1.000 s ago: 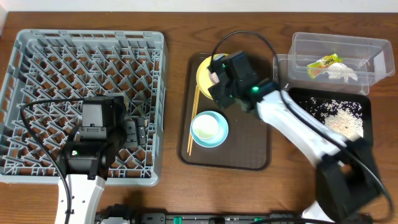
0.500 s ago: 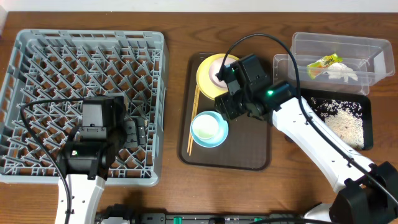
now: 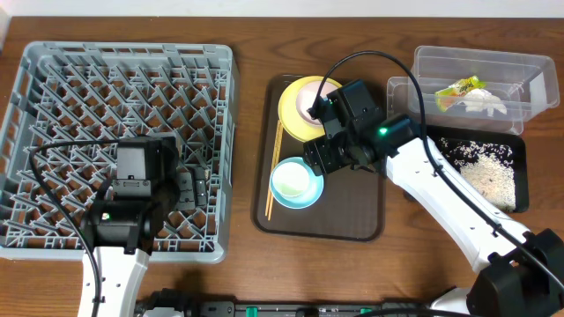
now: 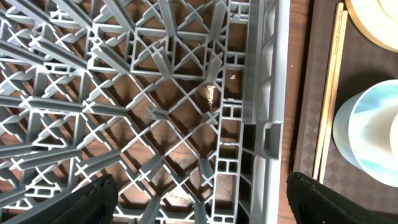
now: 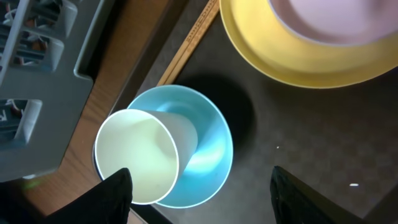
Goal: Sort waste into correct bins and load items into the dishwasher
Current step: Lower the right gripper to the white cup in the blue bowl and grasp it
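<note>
The light blue bowl (image 3: 297, 182) sits on the brown serving tray (image 3: 352, 211) with the small white cup (image 5: 134, 155) standing upright inside it. My right gripper (image 5: 202, 199) hovers open just above the bowl (image 5: 211, 149), one finger by the cup, the other over bare tray. The yellow plate (image 3: 298, 113) carries the pink bowl (image 5: 329, 18). Chopsticks (image 3: 275, 167) lie along the tray's left side. My left gripper (image 4: 199, 202) hangs open and empty over the right edge of the grey dish rack (image 3: 123, 88). The wrapper (image 3: 460, 91) lies in the clear tub (image 3: 511, 66), and rice (image 3: 489, 172) in the black tray (image 3: 520, 198).
The rack's right wall (image 4: 264, 93) stands between my left gripper and the serving tray. The clear tub and black tray sit at the far right, behind my right arm (image 3: 441, 194). Bare wood shows between the rack and the serving tray.
My right gripper has moved off the yellow plate, back and down toward the blue bowl, uncovering the plate and pink bowl. The left arm has stayed still.
</note>
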You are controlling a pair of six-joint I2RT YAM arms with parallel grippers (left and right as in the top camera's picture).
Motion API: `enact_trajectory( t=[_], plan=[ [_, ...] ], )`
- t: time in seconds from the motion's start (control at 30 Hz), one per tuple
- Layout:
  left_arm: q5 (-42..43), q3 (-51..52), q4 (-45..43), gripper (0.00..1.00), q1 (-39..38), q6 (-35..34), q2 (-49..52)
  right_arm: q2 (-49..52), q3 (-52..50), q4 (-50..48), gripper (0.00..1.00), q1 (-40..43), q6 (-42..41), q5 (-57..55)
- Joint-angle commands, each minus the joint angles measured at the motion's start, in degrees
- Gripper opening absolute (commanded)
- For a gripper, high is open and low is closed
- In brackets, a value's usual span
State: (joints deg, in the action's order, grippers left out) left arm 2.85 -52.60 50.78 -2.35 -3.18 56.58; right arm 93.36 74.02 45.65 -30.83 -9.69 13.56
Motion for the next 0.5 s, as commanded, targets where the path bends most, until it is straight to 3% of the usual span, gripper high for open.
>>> enact_trajectory(
  t=[0.0, 0.47],
  plan=[
    [0.15, -1.25, 0.17, 0.89, 0.02, -0.55, -0.09, -0.59, 0.35, 0.37, 0.69, -0.33, -0.98, 1.68],
    [0.15, -1.25, 0.15, 0.89, 0.02, -0.55, -0.09, -1.25, 0.35, 0.68, 0.70, -0.35, -1.01, 4.74]
  ],
)
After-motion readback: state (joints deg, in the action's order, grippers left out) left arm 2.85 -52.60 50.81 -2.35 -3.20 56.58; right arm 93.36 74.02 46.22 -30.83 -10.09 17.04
